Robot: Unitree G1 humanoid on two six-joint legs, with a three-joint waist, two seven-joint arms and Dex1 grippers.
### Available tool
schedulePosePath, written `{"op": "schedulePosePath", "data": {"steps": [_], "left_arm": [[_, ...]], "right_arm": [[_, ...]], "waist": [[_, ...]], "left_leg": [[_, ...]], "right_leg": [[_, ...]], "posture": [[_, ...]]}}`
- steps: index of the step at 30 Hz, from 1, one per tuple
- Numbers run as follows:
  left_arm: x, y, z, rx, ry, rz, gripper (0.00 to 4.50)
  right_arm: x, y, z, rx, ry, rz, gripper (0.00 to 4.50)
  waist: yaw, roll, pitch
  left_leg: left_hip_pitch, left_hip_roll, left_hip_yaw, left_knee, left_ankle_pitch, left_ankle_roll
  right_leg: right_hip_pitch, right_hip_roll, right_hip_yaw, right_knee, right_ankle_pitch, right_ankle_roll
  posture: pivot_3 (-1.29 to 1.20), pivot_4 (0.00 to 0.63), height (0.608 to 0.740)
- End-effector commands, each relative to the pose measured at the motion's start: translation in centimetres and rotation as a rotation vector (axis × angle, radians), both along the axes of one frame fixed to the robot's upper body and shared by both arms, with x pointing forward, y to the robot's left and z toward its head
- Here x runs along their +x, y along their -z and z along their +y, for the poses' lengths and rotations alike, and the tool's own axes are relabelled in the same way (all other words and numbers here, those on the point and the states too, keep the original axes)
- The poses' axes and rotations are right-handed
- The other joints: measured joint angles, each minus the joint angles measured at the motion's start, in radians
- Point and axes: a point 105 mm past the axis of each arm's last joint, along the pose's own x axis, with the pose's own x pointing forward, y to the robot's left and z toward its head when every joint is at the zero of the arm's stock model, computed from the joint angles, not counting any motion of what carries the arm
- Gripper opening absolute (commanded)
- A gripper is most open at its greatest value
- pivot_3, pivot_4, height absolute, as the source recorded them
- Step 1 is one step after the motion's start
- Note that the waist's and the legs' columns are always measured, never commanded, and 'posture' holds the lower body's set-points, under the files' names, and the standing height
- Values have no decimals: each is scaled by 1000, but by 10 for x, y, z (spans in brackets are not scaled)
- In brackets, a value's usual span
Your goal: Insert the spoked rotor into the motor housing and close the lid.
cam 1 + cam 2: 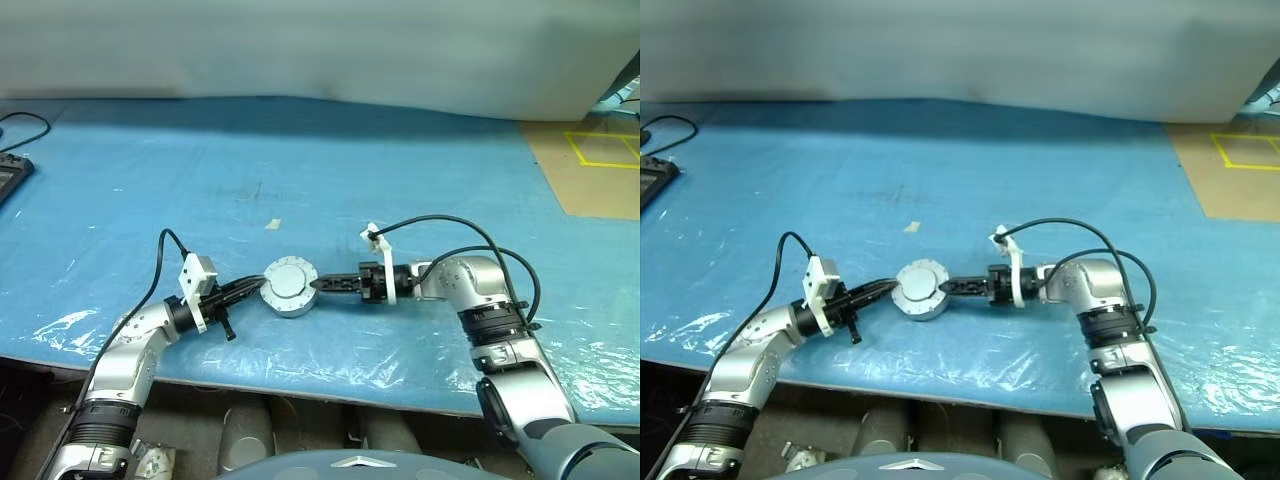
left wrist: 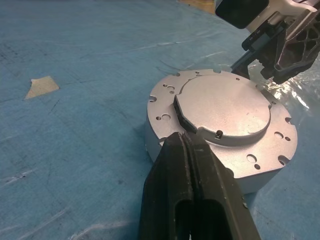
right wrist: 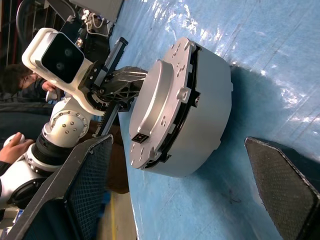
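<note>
Lid (image 2: pixel 225 107) sits on the motor housing (image 3: pixel 200 105) near the tabletop's front edge, slightly unseated. Left gripper (image 1: pixel 250 289), fingers together, braces it; right gripper (image 1: pixel 322 285) fingers spread. Next likely pressing it flush.

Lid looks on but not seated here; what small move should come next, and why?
Probably close the open right gripper on the lid and housing to press it flush: the right wrist view shows a dark gap under the lid's edge, while the shut left gripper braces the opposite side.
</note>
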Motion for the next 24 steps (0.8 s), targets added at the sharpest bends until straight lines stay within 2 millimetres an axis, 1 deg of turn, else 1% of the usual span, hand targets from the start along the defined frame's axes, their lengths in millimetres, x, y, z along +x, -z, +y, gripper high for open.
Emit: {"op": "schedulePosePath", "data": {"steps": [1,5,6,7,9,10,11,12,15,17,18,21,24], "left_arm": [[-3,6,-1,16,4,16,0],[-2,6,-1,18,2,13,0],[-2,7,-1,19,1,12,0],[-1,7,-1,20,0,12,0],[-1,6,0,21,0,12,0],[-1,6,0,22,0,12,0],[-1,6,0,22,1,11,0],[-1,6,0,23,1,11,0],[-1,6,-1,23,2,11,0],[0,6,-1,23,2,10,0],[0,6,-1,22,1,9,0],[1,5,-1,17,-10,2,0],[7,-1,3,-10,-56,-17,0]], "right_arm": [[1,-5,7,18,-12,1,4484],[3,1,10,-4,3,9,4484],[4,3,9,-11,13,13,4083],[5,5,9,-13,17,16,3895],[6,5,10,-8,18,20,3199],[5,5,11,-3,11,21,2782],[5,5,11,0,8,20,2495],[5,5,11,1,5,19,2495],[5,3,12,15,5,23,1839],[5,5,12,2,0,21,1296],[5,6,12,-3,0,18,1232],[5,5,11,5,-2,12,1231],[7,3,11,10,5,17,1231]], "waist": [[0,0,0],[0,0,0],[0,0,0],[0,0,0],[0,0,0],[0,0,0],[0,0,0],[0,0,0],[0,0,0],[0,0,0],[0,0,0],[0,0,0],[0,0,0]], "left_leg": [[0,0,0,0,0,0],[0,0,0,1,0,0],[0,0,0,1,0,0],[0,0,0,1,0,0],[0,0,0,1,0,0],[0,0,0,1,0,0],[0,0,0,1,0,0],[0,0,0,1,0,0],[0,0,0,2,0,0],[1,0,0,3,0,0],[1,0,0,3,0,0],[1,0,0,5,0,0],[1,0,0,7,0,0]], "right_leg": [[0,0,0,0,0,0],[0,0,0,0,0,0],[0,0,0,0,0,0],[0,0,0,1,0,0],[0,0,0,1,0,0],[0,0,0,1,0,0],[0,0,0,1,0,0],[0,0,0,2,0,0],[0,0,1,3,0,0],[0,0,1,4,0,0],[0,0,1,5,0,0],[0,0,1,6,-1,0],[0,-1,2,7,-1,1]], "posture": [[0,150,740],[0,150,740],[0,150,740],[0,150,740],[0,150,740],[0,150,740],[0,150,740],[0,150,740],[0,150,740],[0,150,740],[0,150,740],[0,150,740],[0,150,740]]}}
